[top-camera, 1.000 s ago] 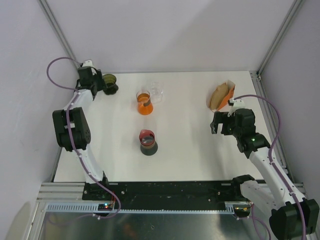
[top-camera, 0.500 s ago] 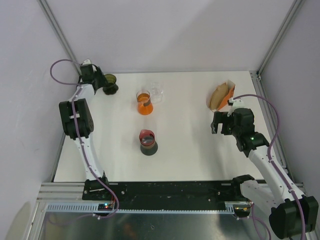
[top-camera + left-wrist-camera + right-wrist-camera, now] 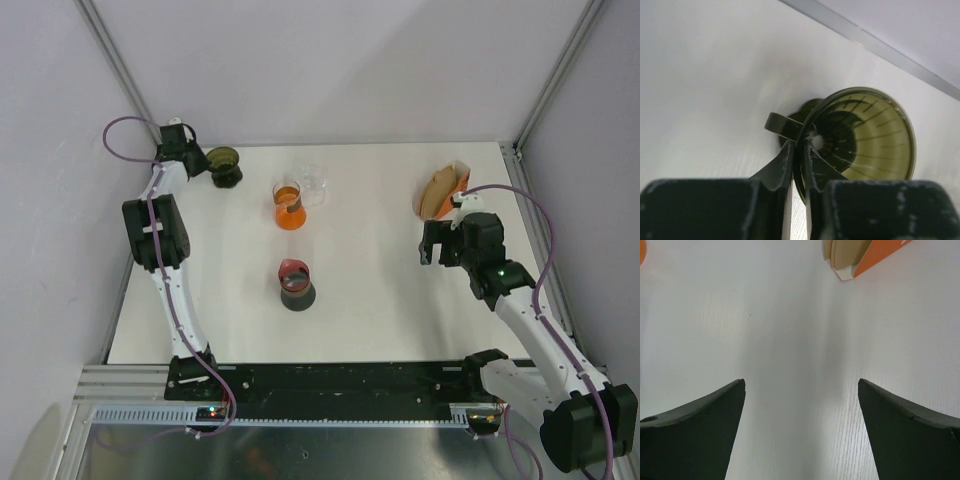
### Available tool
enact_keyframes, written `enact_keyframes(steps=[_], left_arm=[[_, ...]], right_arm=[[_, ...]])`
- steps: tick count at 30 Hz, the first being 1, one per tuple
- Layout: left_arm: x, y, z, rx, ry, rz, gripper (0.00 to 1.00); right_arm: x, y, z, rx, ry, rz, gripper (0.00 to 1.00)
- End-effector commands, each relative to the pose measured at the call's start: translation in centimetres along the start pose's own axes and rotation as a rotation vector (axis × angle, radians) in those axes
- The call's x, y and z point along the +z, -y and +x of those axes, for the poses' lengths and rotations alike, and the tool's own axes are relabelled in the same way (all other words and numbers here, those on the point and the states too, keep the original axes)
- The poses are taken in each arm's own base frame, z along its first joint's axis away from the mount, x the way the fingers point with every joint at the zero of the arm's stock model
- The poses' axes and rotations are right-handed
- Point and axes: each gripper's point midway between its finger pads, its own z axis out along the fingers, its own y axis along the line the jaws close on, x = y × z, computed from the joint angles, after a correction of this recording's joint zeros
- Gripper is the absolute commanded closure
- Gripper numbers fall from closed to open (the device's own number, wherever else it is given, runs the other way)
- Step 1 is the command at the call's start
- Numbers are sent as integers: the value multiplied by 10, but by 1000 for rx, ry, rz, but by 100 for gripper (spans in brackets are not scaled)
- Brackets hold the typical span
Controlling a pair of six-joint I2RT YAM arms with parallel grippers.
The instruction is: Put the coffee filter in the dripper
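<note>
Currently, the left gripper [image 3: 799,159] is clamped on the rim of the green dripper [image 3: 867,132], with one finger set outside the wall and the other inside the ribbed cone, just beside the handle. The dripper is located at the far left corner of the table [image 3: 380,310]. Whether its base rests on the surface cannot be determined. The right gripper [image 3: 801,383] is held fully released, with nothing between its jaws, above bare table surface near the right edge. The coffee filters [image 3: 845,250] are stacked in an orange holder [image 3: 880,252] at the far right corner of the table, just beyond the right gripper and not touched by it. No filter is seated in the dripper, whose interior is seen bare. An orange flask [image 3: 288,208] and a clear cup [image 3: 314,184] are placed side by side near the far edge, around its middle. A dark cup with a red rim [image 3: 296,283] is positioned near the centre of the table, well apart from both grippers.
</note>
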Motion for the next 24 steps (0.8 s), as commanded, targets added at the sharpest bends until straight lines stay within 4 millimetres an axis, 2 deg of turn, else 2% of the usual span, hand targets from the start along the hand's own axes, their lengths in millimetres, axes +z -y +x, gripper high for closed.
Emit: enact_keyframes(steps=[1, 5, 8, 10, 14, 20, 24], left_arm=[[-6, 11, -2, -9, -35, 58, 95], [-18, 19, -3, 5, -45, 93, 100], [-38, 29, -10, 31, -36, 131, 100], [-55, 39, -4, 40, -55, 176, 100], [-86, 55, 24, 54, -124, 260, 100], [-114, 30, 58, 77, -174, 223, 100], [-147, 25, 68, 116, -166, 239, 100]], right_arm=[[-6, -3, -29, -20, 72, 8, 1], [-9, -4, -30, -22, 80, 7, 1], [-14, -6, -32, -19, 93, 1, 1], [-17, -9, -34, -16, 103, -6, 1], [-21, -14, -35, -1, 113, -26, 1], [-31, -28, -32, 4, 113, -62, 1], [-41, -39, -33, 14, 131, -86, 1]])
